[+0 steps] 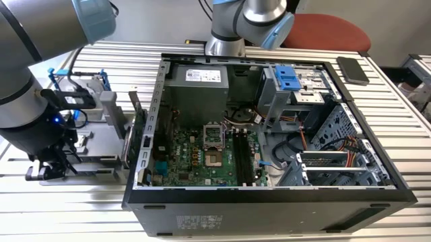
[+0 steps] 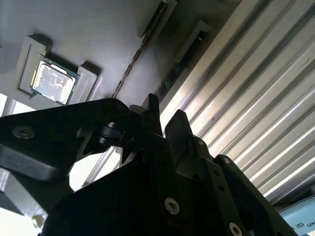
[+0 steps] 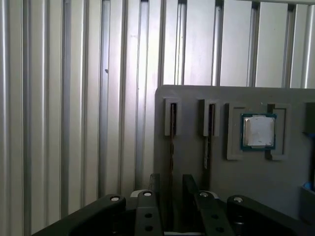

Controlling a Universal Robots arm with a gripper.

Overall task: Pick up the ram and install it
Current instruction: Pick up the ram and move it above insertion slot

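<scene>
grey tray (image 3: 256, 191) sits on the ribbed metal bench (image 3: 59, 98). the ram (image 3: 172, 129) stands on edge in the slot nearest the tray's edge, with a second stick (image 3: 210, 127) in the next slot and a processor (image 3: 257, 131) beyond. my claw (image 3: 171, 179) hangs right over that ram, its fingers a narrow gap apart on either side of its line, gripping nothing.
</scene>
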